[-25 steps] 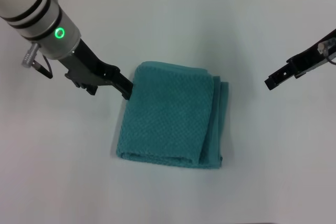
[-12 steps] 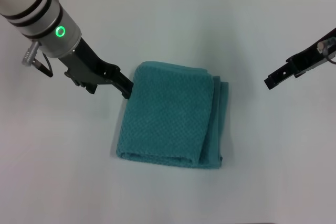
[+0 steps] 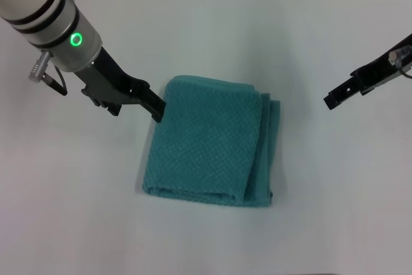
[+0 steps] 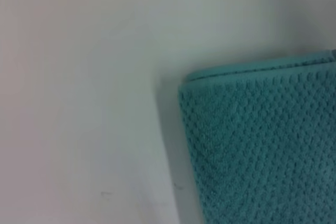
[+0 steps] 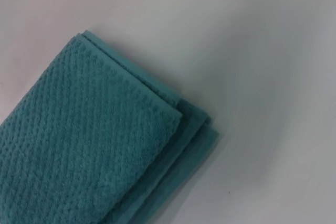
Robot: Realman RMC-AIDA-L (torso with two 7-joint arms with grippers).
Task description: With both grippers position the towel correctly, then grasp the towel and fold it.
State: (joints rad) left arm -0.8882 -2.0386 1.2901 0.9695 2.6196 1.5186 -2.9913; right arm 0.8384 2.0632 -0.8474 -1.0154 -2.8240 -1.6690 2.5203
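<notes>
on the white table (image 3: 206, 37) the folded towel (image 3: 209, 143) looks soft and limp; grip its layered edge. jaws are open on the left gripper (image 3: 156, 109); i can't tell the jaw state of the right gripper (image 3: 330, 100).

- Teal waffle-weave towel (image 3: 209, 143), folded into a layered rectangle, flat on white table (image 3: 322, 191), stepped edges showing along robot's right side.

Light was bright and even, shadows under the towel (image 3: 209, 143) soft and faint, both wrist views slightly out of focus, with dimmer corners.
</notes>
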